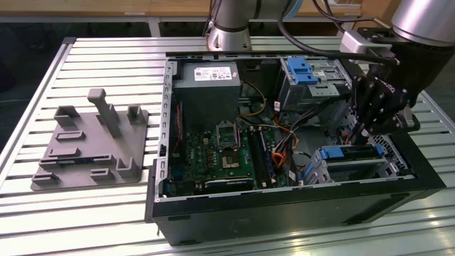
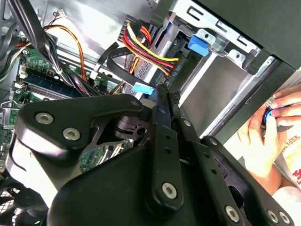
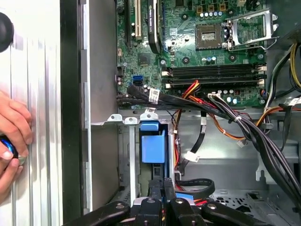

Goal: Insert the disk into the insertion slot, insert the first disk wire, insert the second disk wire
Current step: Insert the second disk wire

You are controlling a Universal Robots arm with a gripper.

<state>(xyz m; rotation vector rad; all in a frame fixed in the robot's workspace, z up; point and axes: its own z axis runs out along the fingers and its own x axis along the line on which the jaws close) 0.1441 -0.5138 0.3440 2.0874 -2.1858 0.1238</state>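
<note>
Exterior view: gripper closed above the disk in the insertion slot.

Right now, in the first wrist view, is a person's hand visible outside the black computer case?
Yes, a hand rests on the slatted metal table, outside the black computer case wall.

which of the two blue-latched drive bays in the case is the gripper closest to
The lower drive cage near the case's front corner, with the gripper just above it. The other blue-latched bay sits farther back, near the arm's base.
</note>
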